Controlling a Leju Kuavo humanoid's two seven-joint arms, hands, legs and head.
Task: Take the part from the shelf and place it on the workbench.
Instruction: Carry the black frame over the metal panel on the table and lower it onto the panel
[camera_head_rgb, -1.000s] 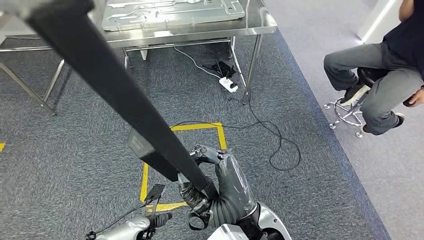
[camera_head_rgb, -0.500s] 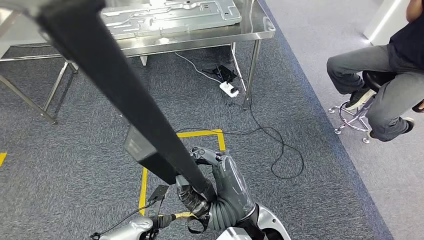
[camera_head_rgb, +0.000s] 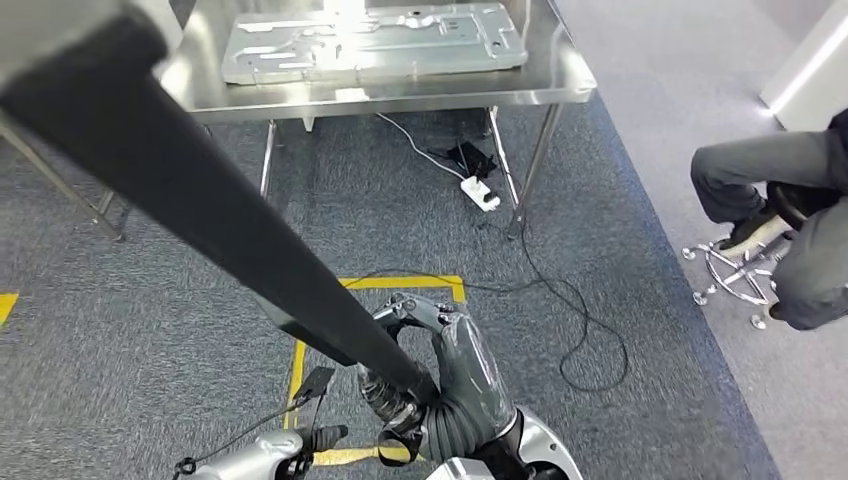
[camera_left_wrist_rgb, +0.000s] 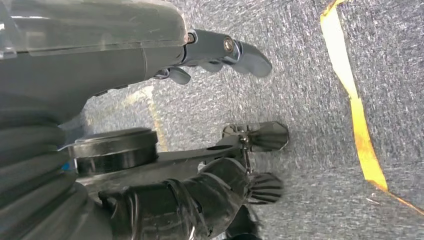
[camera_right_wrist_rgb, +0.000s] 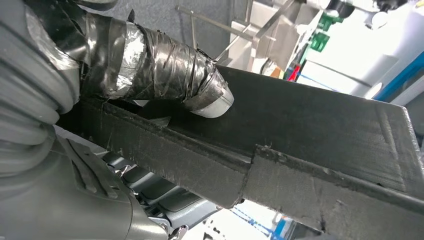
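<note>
— Right hand (camera_head_rgb: 415, 365) first: what was it doing?

— It was wrapped around the near end of the part (camera_head_rgb: 200, 215), a long black bar. The head view showed the dark fingers (camera_head_rgb: 385, 395) curled against the bar's underside, with the grey back of the hand on the right. In the right wrist view a taped thumb (camera_right_wrist_rgb: 165, 70) lay pressed on the bar's flat face, so the grip was closed on it.

— And where did the part run from there?

— Up and away to the far left, rising toward the camera, so its far end looked wide and blurred at the picture's top left corner. The near end sat low, right at the hand, above the yellow tape (camera_head_rgb: 400, 283) on the grey carpet (camera_head_rgb: 150, 330).

— Left hand?

— Low at the near left, beside the robot's body, well apart from the bar. The left wrist view showed the hand (camera_left_wrist_rgb: 220, 55) over the carpet with its fingers apart and nothing between them.

— Workbench?

— A steel workbench (camera_head_rgb: 565, 85) stood at the far side, with a pressed metal sheet (camera_head_rgb: 370, 40) lying flat on it. The bar was not touching it. A power strip (camera_head_rgb: 480, 192) and black cable (camera_head_rgb: 590, 330) lay on the floor under and near its right legs.

— Anyone nearby?

— A person (camera_head_rgb: 800, 220) sat on a stool (camera_head_rgb: 735, 280) at the far right.
</note>
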